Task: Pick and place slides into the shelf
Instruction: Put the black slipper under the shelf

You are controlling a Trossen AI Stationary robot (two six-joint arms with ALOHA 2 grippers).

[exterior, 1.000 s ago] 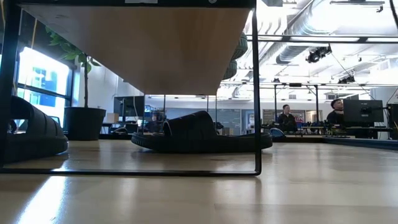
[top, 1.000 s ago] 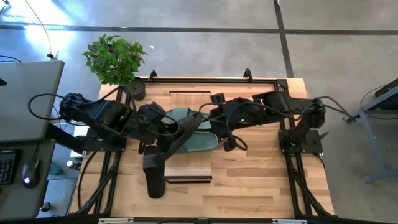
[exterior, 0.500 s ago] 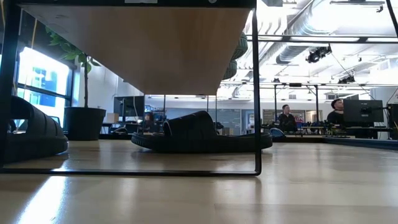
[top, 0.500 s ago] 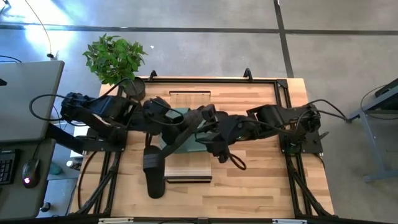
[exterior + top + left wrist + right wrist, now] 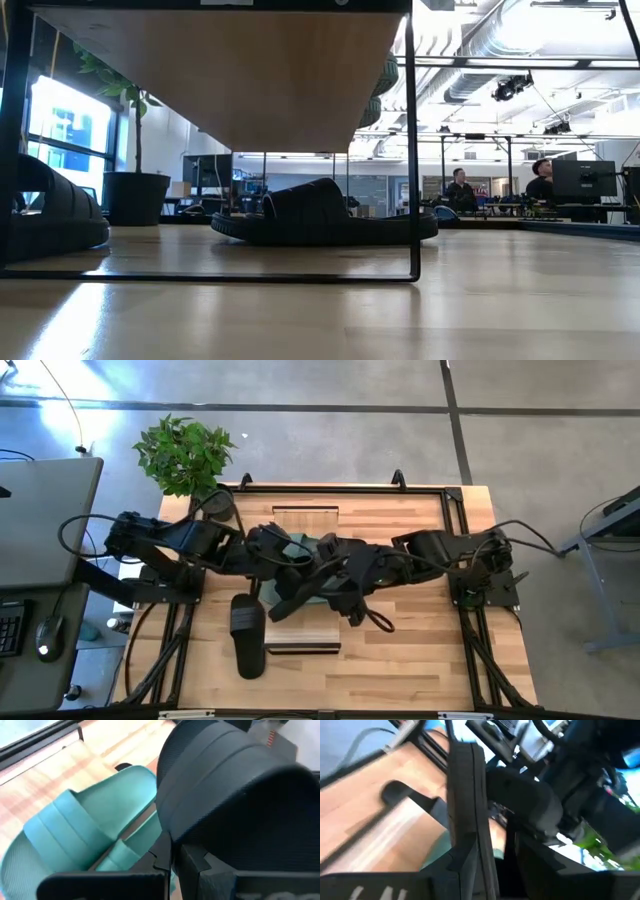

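Shelf (image 5: 305, 516) top: green slides (image 5: 85, 835).

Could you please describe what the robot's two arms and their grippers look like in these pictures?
Both arms are matte black, built of chunky rounded segments, with loose black cables looping alongside them. The left gripper and right gripper are equally dark. In the left wrist view, the fingers look flat and angular, with straight squared edges.

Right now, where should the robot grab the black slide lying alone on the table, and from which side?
Probably the wide strap of the black slide, coming straight down from above. It lies flat, sole down, on the table beside the shelf, so the strap should stand up on top and the jaws could close across it.
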